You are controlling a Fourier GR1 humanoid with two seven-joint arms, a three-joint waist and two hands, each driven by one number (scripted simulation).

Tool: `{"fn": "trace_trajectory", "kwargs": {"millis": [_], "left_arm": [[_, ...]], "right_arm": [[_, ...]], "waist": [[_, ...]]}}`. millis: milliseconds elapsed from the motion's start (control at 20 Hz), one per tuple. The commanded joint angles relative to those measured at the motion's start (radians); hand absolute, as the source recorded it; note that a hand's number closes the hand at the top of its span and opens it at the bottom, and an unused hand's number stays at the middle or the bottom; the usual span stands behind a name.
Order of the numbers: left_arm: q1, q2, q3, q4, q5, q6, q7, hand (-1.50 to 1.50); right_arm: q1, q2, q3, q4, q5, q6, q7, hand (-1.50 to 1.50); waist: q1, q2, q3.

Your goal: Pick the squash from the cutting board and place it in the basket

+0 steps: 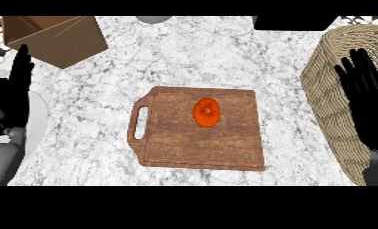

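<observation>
Open and empty, the left hand (18, 85) and right hand (362, 95) flank the cutting board (199, 145), where the squash (207, 112) sits near centre, unpicked; next, seemingly, a reach to grasp it before the basket (328, 100) right of the board.

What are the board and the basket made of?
The cutting board looks like wood: it is brown and dull, with darker grain streaks. The basket looks woven, maybe from wicker or straw, with tan strands running in rows along its wall.
</observation>
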Motion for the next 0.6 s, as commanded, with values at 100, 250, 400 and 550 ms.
{"fn": "trace_trajectory", "kwargs": {"millis": [100,250,400,550], "left_arm": [[-0.038,-0.074,-0.099,-0.007,0.013,-0.079,0.017,0.0],[-0.066,-0.102,-0.151,-0.03,0.031,-0.14,0.018,0.0],[-0.056,-0.138,-0.184,-0.009,0.057,-0.175,0.048,0.0],[-0.043,-0.154,-0.192,0.02,0.059,-0.177,0.069,0.0]], "right_arm": [[-0.169,0.138,0.183,0.096,-0.123,0.251,-0.054,1.5],[-0.242,0.208,0.277,0.082,-0.22,0.415,-0.055,1.5],[-0.288,0.342,0.332,-0.016,-0.327,0.574,-0.229,1.5],[-0.233,0.315,0.341,0.074,-0.213,0.755,-0.451,-1.5]], "waist": [[0.075,0.01,0.016],[0.155,0.046,0.026],[0.125,0.023,0.028],[0.044,0.002,0.016]]}}
